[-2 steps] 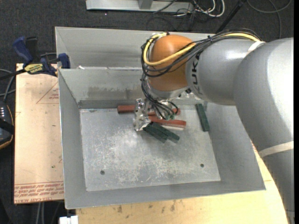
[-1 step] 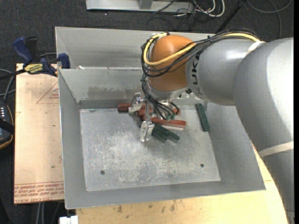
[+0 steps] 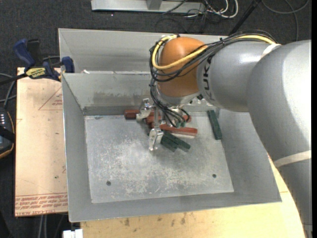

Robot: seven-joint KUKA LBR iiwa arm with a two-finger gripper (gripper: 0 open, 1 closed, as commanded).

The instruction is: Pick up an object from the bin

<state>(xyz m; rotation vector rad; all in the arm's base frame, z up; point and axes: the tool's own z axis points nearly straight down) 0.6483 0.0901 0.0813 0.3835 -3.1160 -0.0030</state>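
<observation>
- The gripper hangs low over the floor of the bin, near the middle of the back wall; I cannot tell whether it is wide, narrow or holding anything.
- Just beside it, a reddish-brown bar and dark green blocks lie touching in a small heap.
- A reddish-brown block lies by the back wall.
- A dark green stick rests along the right wall, apart.
- The arm shows the letters "UKA" beside its orange cover.
</observation>
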